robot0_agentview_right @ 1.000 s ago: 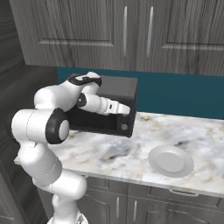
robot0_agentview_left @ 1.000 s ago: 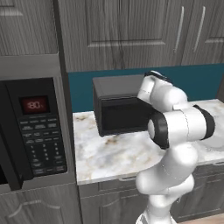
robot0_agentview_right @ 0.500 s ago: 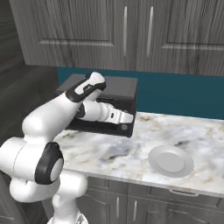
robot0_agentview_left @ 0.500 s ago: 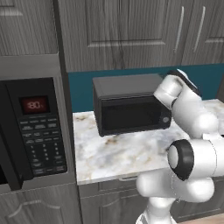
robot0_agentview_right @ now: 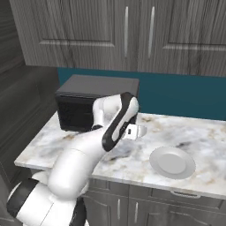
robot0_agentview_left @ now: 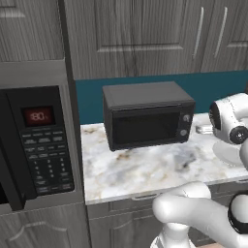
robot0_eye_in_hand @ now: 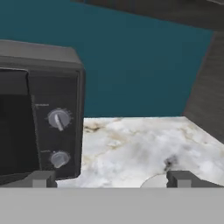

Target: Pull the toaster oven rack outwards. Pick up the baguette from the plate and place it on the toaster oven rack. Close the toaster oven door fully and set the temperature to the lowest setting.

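End effector [robot0_eye_in_hand: 109,179] spread wide, empty, off the toaster oven's [robot0_agentview_left: 145,115] right side near the knobs [robot0_eye_in_hand: 58,119]. Toaster oven door [robot0_agentview_left: 144,127] shut, plate [robot0_agentview_right: 172,162] bare on bench [robot0_agentview_left: 145,167]; baguette presumably inside. Left: only backing away.

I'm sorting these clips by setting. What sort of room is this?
A rendered home kitchen, most likely: a marble-look counter against a teal backsplash, grey wall cabinets above, a toaster oven on the counter, a microwave with a red display, and a white plate.
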